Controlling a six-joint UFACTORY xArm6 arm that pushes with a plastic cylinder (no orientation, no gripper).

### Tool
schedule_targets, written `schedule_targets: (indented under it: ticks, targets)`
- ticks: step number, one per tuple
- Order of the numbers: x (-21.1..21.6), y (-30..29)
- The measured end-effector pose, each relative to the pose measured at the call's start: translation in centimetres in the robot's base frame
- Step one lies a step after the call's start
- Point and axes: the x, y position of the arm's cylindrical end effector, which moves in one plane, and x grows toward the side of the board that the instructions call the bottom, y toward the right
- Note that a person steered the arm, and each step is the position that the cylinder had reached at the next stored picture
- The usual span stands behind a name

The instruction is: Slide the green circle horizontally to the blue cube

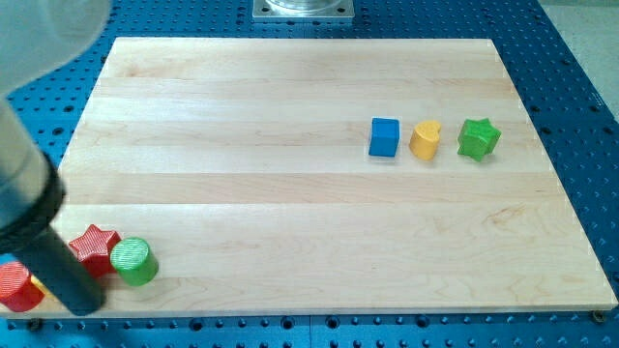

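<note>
**Approach stage: rod tip at the board's lower-left cluster**

The dark rod's tip (87, 306) rests at the view's bottom left, gripping nothing since it has no jaws, just left of the green cylindrical circle block (134, 261) and below the red star block (95, 247). A red round block (16, 284) lies further left, partly hidden. The blue cube (384, 137) stands well apart at upper right, beside a yellow heart-like block (425, 140) and green star block (478, 138), on the pale wooden board (290, 203). Judged: pushing has not begun; next, a rightward shove from the circle's left side.
</note>
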Motion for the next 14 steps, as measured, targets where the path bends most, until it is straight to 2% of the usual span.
schedule_targets:
  ticks: [1, 2, 3, 4, 5, 6, 7, 8, 9, 10, 11, 12, 13, 14]
  targets:
    - [0.0, -1.1]
    - [-0.7, 3.4]
    - [-2.9, 10.4]
    - [-5.9, 13.5]
    - [-3.5, 13.8]
    - [-3.1, 11.7]
    - [-8.5, 11.4]
    - [-11.6, 12.6]
    - [-5.2, 11.6]
    - [-1.0, 5.7]
    - [-0.9, 0.7]
    - [-2.6, 0.4]
    - [-3.7, 1.2]
    - [-4.4, 4.9]
